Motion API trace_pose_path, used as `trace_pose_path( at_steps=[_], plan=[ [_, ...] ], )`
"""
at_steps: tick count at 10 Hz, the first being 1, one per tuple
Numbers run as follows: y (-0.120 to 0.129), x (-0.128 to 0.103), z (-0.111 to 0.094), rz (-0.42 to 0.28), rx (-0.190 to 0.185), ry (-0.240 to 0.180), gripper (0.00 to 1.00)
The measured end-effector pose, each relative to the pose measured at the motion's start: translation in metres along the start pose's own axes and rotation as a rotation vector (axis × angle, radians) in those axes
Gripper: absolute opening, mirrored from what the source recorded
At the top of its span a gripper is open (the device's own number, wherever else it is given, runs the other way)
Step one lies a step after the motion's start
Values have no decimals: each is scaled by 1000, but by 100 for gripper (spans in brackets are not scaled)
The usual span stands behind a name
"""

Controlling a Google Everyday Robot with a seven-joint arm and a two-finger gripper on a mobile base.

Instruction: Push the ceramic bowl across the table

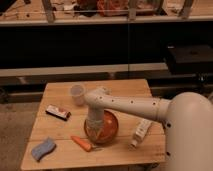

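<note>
The ceramic bowl [106, 129] is orange-red and glossy and sits near the front middle of the light-wood table [125, 90]. My white arm reaches in from the right and bends down over the bowl. The gripper [94, 124] hangs down at the bowl's left part, against or inside its rim, and hides part of it. The bowl's front edge is close to the carrot [81, 143].
A translucent white cup [77, 94] stands behind the bowl to the left. A dark flat packet [58, 112] lies at the left, a blue sponge [42, 149] at the front-left corner, a white bottle [141, 132] lies on its side to the right of the bowl.
</note>
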Motion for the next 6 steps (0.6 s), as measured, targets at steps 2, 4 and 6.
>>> trace_pose_path(
  at_steps=[2, 4, 6],
  plan=[
    [-1, -12, 5, -39, -12, -33, 0],
    [0, -25, 8, -81, -17, -84, 0],
    [1, -38, 12, -120, -20, -110, 0]
  ],
)
